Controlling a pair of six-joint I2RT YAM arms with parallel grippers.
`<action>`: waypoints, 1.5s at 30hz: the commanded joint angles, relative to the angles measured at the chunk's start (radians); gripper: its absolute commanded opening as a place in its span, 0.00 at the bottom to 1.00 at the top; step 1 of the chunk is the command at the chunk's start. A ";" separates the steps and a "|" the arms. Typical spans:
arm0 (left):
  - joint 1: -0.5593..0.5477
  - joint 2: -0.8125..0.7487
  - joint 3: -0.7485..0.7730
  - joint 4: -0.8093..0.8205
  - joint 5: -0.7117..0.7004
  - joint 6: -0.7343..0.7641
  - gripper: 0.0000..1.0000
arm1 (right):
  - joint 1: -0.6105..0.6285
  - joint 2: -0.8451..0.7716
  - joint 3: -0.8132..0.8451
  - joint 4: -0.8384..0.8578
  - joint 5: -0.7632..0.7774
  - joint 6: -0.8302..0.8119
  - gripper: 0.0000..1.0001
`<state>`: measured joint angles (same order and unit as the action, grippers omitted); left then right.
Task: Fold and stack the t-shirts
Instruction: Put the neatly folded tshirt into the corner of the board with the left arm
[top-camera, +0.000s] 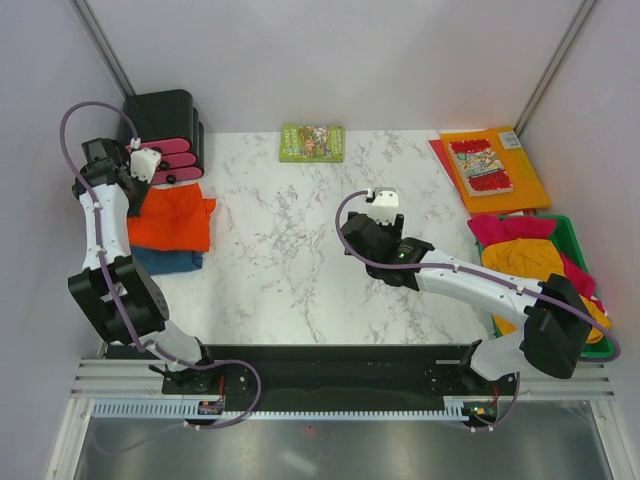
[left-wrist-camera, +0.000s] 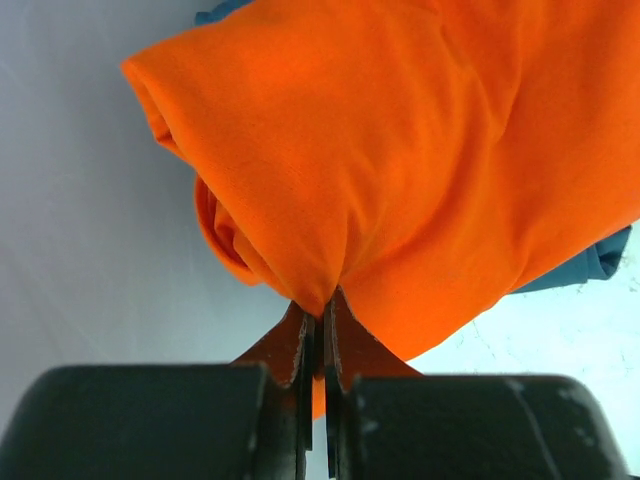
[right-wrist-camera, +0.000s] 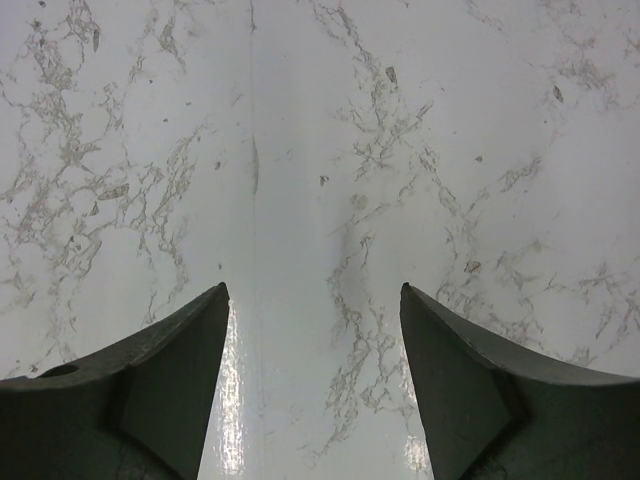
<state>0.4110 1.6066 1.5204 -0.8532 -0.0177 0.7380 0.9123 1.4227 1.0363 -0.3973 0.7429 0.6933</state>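
The glossy white marbled table (top-camera: 300, 260) spreads beneath the right pincer (right-wrist-camera: 313, 295), whose two dark fingers stand wide apart above it. Well off to that pincer's right, a green plastic bin (top-camera: 570, 222) holds a crumpled yellow shirt (top-camera: 525, 262) and a pink shirt (top-camera: 505, 228), both partly hidden behind the arm. The left pincer (left-wrist-camera: 323, 312) is pinched tight on a fold of the soft orange shirt (left-wrist-camera: 420, 150), which bunches just ahead of its tips over a teal shirt (left-wrist-camera: 590, 265) that peeks out only at the edges.
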 joint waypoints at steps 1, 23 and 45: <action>0.017 0.015 -0.045 0.146 -0.013 0.073 0.02 | 0.002 -0.001 0.002 -0.017 -0.008 0.031 0.77; 0.150 0.208 -0.128 0.417 -0.090 0.167 0.02 | 0.025 0.005 0.028 -0.133 0.009 0.114 0.76; 0.184 0.096 -0.244 0.206 0.515 -0.328 0.09 | 0.119 0.171 0.148 -0.136 -0.007 0.132 0.76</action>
<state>0.5972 1.6226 1.3350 -0.5930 0.3618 0.5251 1.0264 1.5860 1.1072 -0.5323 0.7261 0.8169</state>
